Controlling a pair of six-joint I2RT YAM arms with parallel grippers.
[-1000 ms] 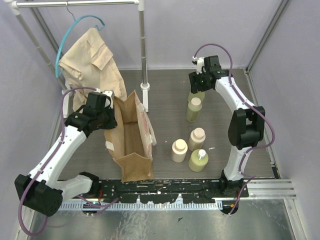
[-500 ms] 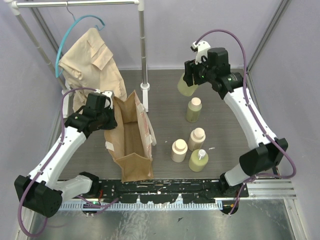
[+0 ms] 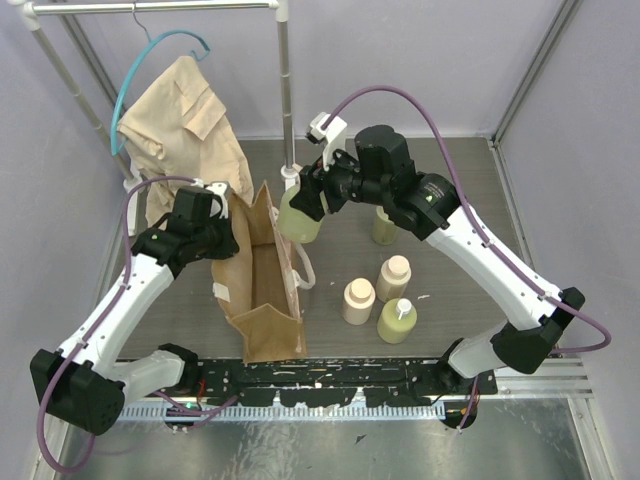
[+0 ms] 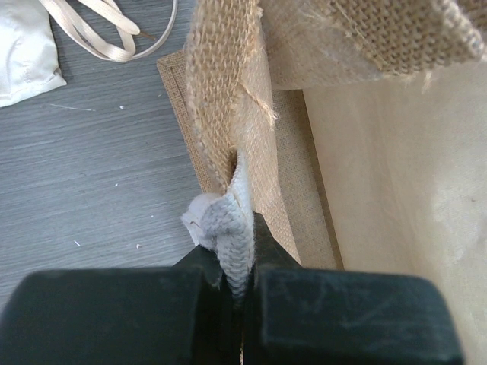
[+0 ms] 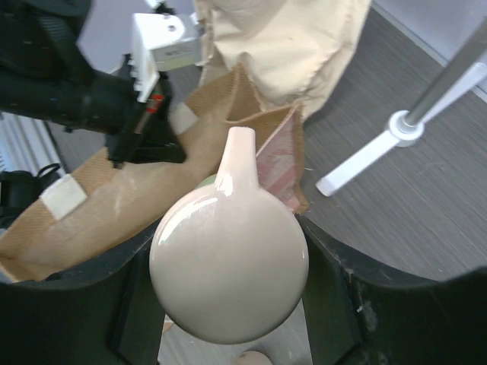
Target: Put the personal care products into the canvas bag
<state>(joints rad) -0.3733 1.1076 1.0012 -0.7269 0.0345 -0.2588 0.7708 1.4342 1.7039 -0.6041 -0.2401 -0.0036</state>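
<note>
The tan canvas bag (image 3: 262,300) stands open at centre left. My left gripper (image 3: 218,238) is shut on the whitish strap handle (image 4: 230,228) at its left rim; coarse canvas (image 4: 228,91) fills that wrist view. My right gripper (image 3: 306,203) is shut on an olive-green bottle (image 3: 297,222) and holds it upright in the air at the bag's far right rim. Its cream pump cap (image 5: 228,262) sits between the jaws, with the bag's opening (image 5: 114,205) below and to the left. Two beige-peach bottles (image 3: 393,277) (image 3: 358,300) and two olive-green ones (image 3: 397,321) (image 3: 384,228) stand on the table at right.
A beige shirt (image 3: 180,120) on a teal hanger hangs from a white rack at the back left. The rack's pole and foot (image 3: 290,185) stand just behind the bag and show in the right wrist view (image 5: 396,129). Purple walls close in both sides.
</note>
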